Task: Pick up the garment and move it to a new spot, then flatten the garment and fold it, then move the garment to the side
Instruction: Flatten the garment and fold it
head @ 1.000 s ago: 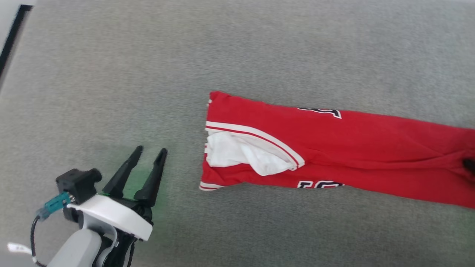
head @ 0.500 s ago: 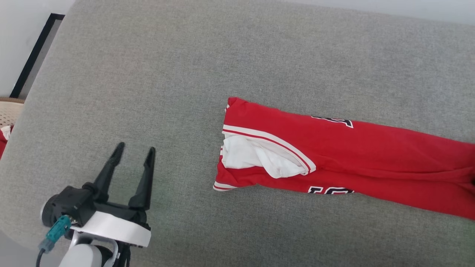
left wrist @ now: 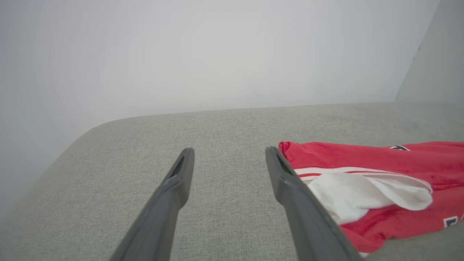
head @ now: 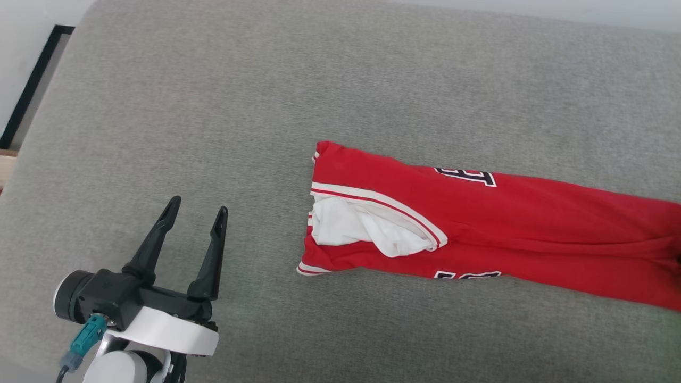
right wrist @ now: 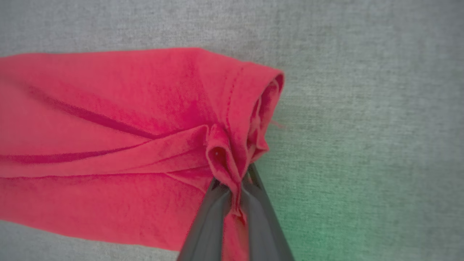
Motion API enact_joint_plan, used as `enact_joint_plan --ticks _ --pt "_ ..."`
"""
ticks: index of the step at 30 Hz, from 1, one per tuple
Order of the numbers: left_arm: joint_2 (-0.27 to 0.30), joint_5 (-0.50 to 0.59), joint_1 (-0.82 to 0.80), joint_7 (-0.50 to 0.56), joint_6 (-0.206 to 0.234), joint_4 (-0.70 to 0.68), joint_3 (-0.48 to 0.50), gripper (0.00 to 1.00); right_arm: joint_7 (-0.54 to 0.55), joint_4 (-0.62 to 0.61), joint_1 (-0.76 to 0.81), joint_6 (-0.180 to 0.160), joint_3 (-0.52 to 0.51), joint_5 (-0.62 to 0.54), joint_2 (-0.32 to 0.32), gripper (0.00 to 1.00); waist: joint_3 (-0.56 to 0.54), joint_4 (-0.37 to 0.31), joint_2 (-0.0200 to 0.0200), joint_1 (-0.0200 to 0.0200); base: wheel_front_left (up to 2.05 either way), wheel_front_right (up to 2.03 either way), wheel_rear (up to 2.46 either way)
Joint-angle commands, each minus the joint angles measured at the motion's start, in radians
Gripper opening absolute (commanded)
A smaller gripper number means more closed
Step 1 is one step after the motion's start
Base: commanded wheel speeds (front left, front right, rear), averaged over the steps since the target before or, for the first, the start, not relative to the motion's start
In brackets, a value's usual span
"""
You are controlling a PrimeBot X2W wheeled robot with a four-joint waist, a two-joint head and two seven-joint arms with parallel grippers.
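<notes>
**A:** Grey woven cloth (head: 340, 80) all around, a broad padded surface with a rounded corner. A plain pale wall (left wrist: 217, 54) rises behind it.

**B:** And the left claw (head: 199, 205)?

**A:** Spread wide, gripping nothing, poised over bare grey weave. The garment (head: 532, 223) lies off to its right, drawn out into a long red band. There's a clear stretch of grey between the two.

**B:** What shows at the end nearest that claw?

**A:** White inner fabric (head: 362, 231) spilling out beneath striped trim (head: 372, 199). Further along there's black lettering (head: 468, 175), partly folded out of sight.

**B:** And the far end?

**A:** The right claw (right wrist: 233, 181) is clenched on a bunched fold at the red hem, with creases running away from its fingertips. Past the hem there's more grey weave, with a green tinge beside the fingers.

**B:** Anything else in the room?

**A:** A dark strip (head: 32, 85), up and to the left of the left claw, beyond the surface's edge against a pale background.
</notes>
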Motion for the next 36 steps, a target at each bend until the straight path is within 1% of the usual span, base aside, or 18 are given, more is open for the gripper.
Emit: enact_joint_plan --ticks 1,6,10,15,18,22,25,27,32,36 --pt "-0.003 0.014 0.000 -0.004 0.003 0.002 0.002 1.00 0.000 0.009 -0.003 -0.003 -0.008 -0.001 -0.004 0.00 0.004 -0.007 0.0000 0.0000 0.00 0.00 0.00" --pt "-0.002 0.007 -0.017 -0.004 0.003 -0.003 0.011 1.00 -0.015 -0.010 -0.024 -0.003 -0.054 -0.007 -0.016 0.00 0.022 -0.041 0.0000 0.0000 0.00 0.00 0.00" --pt "0.006 0.008 -0.028 -0.004 0.003 -0.001 0.021 1.00 -0.027 -0.021 -0.030 -0.003 -0.100 -0.027 -0.046 0.00 0.036 -0.073 0.0000 0.0000 0.00 0.00 0.00" --pt "0.024 0.012 -0.053 -0.004 0.003 0.003 0.011 1.00 -0.038 -0.033 -0.041 -0.003 -0.209 -0.068 -0.090 0.00 0.060 -0.110 0.0000 0.0000 0.00 0.00 0.00" --pt "0.030 0.007 -0.071 -0.004 0.003 0.000 0.002 1.00 -0.051 -0.010 -0.050 -0.002 -0.285 -0.094 -0.113 0.00 0.074 -0.125 0.0000 0.0000 0.00 0.00 0.00" --pt "0.033 0.010 -0.090 -0.004 0.003 0.001 -0.003 1.00 -0.065 0.026 -0.072 -0.002 -0.344 -0.107 -0.138 0.00 0.090 -0.137 0.0000 0.0000 0.00 0.00 0.00" --pt "0.038 0.014 -0.097 -0.004 0.003 0.005 -0.004 1.00 -0.076 0.035 -0.084 -0.002 -0.340 -0.093 -0.136 0.00 0.094 -0.143 0.0000 0.0000 0.00 0.00 0.00" --pt "0.038 0.018 -0.098 -0.004 0.003 0.005 -0.002 1.00 -0.078 0.023 -0.080 -0.002 -0.318 -0.081 -0.133 0.00 0.092 -0.147 0.0000 0.0000 0.00 0.00 0.00" --pt "0.033 0.023 -0.082 -0.004 0.003 0.013 0.009 1.00 -0.088 -0.048 -0.046 -0.002 -0.210 -0.051 -0.141 0.00 0.073 -0.154 0.0000 0.0000 0.00 0.00 0.00" --pt "0.027 0.022 -0.065 -0.004 0.003 0.017 0.014 1.00 -0.073 -0.155 -0.012 -0.002 -0.107 -0.028 -0.136 0.00 0.051 -0.148 0.0000 0.0000 0.00 0.00 0.00"
